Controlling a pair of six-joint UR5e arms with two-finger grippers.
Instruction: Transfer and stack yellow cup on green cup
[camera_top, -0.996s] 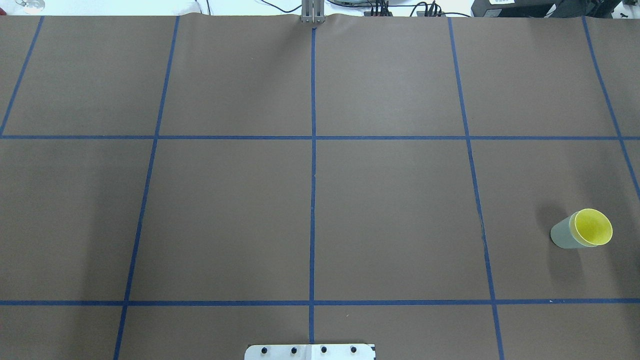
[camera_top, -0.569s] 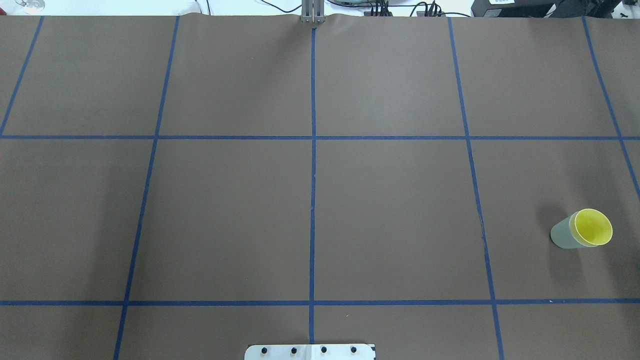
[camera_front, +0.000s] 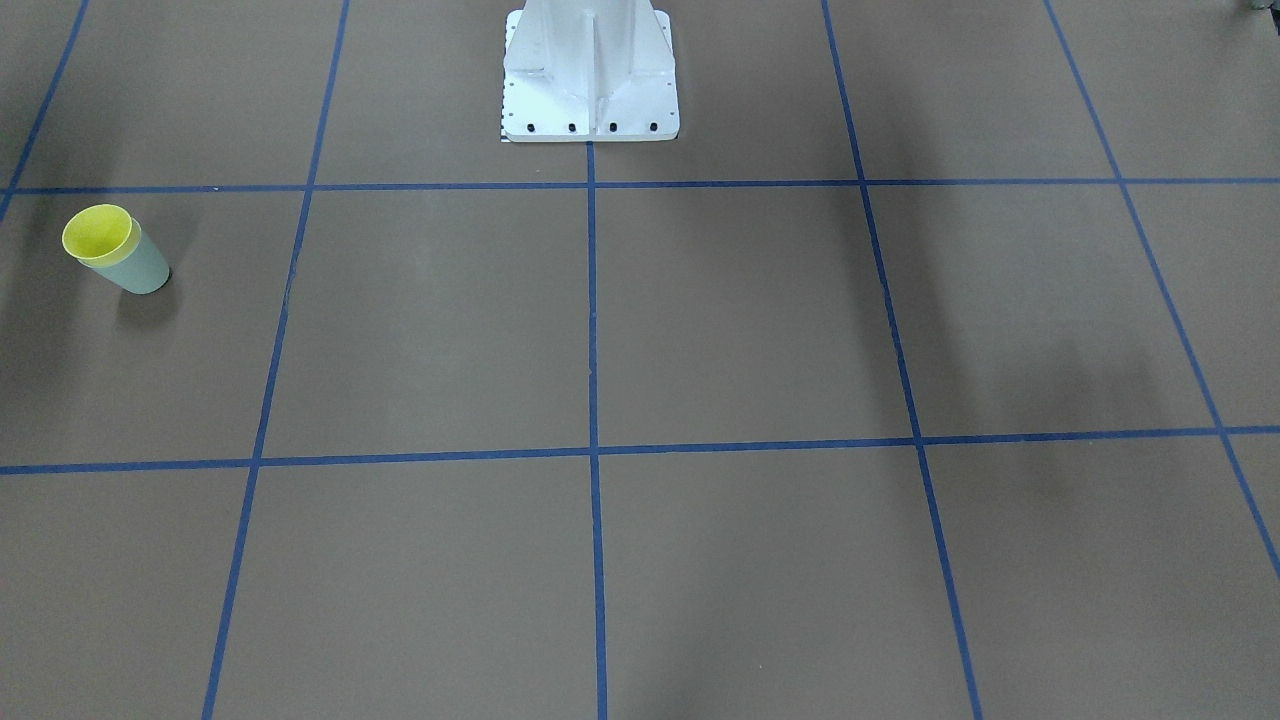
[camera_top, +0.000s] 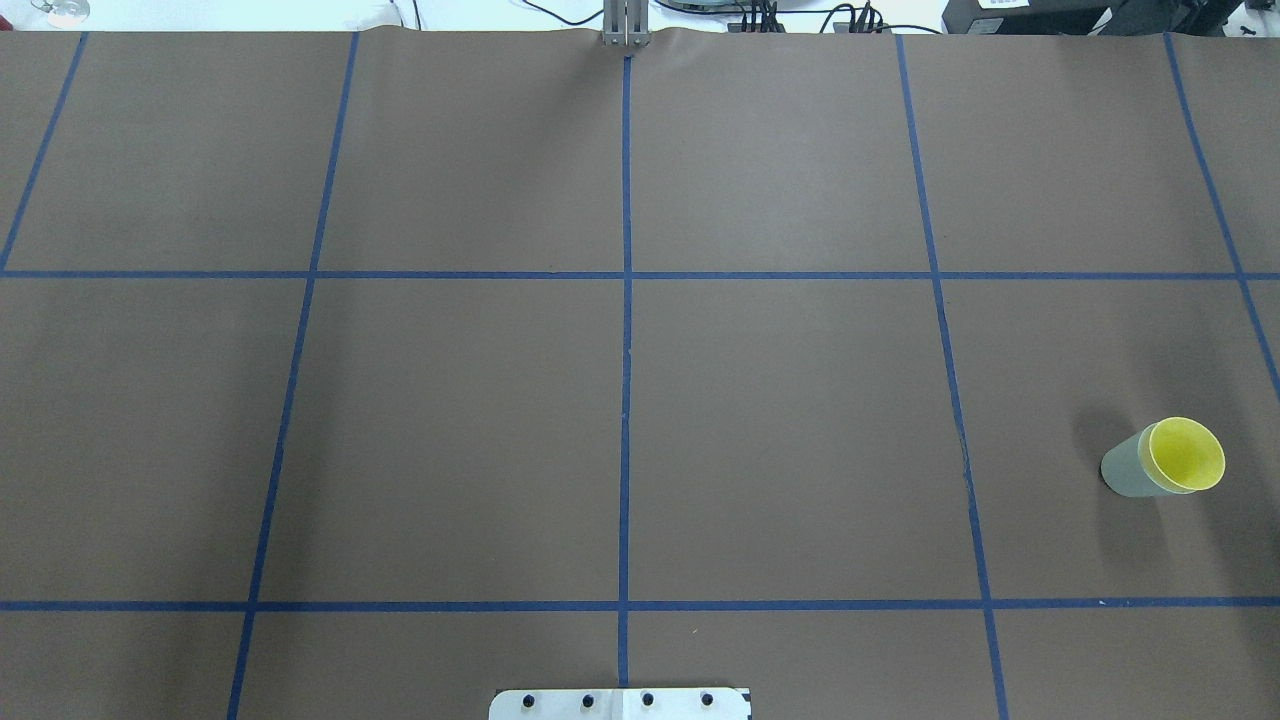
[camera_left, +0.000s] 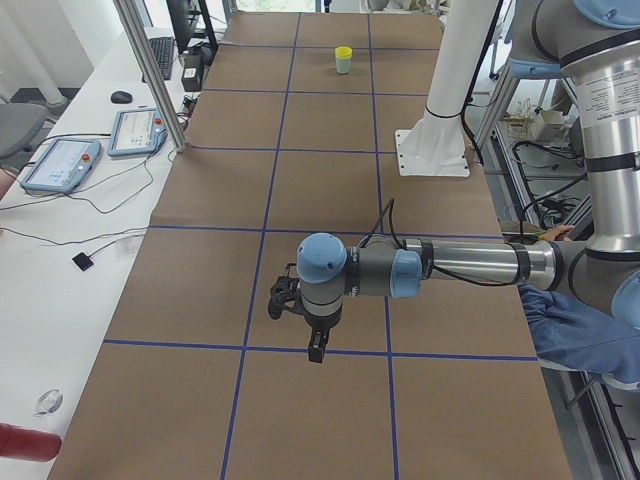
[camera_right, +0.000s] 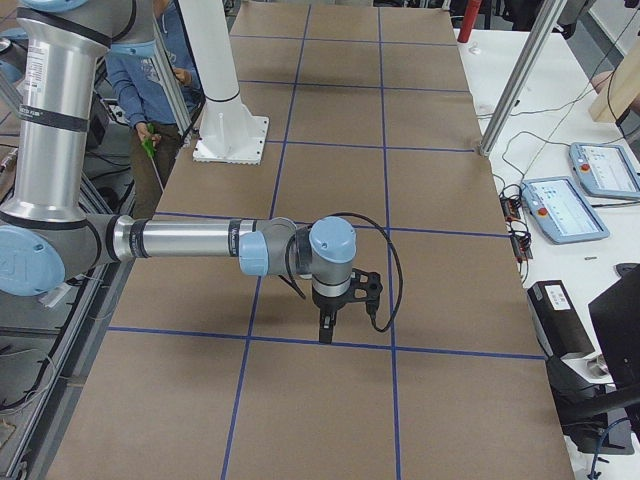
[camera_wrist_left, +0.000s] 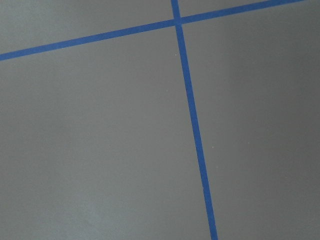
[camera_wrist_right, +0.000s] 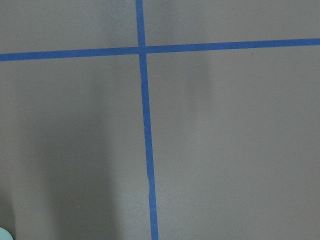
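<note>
The yellow cup (camera_top: 1187, 455) sits nested inside the green cup (camera_top: 1125, 470), upright on the brown table at the right side of the overhead view. In the front-facing view the yellow cup (camera_front: 97, 232) and green cup (camera_front: 142, 270) stand at the far left. In the exterior left view the pair (camera_left: 343, 60) is far down the table. My left gripper (camera_left: 313, 350) hangs over the table, far from the cups. My right gripper (camera_right: 325, 333) also hangs above bare table. Both show only in side views, so I cannot tell whether they are open or shut.
Blue tape lines (camera_top: 626, 350) divide the brown table into squares. The white robot base (camera_front: 590, 75) stands at the table's robot side. Tablets (camera_left: 60, 160) and cables lie on a white side table. A person (camera_right: 150, 70) stands behind the robot.
</note>
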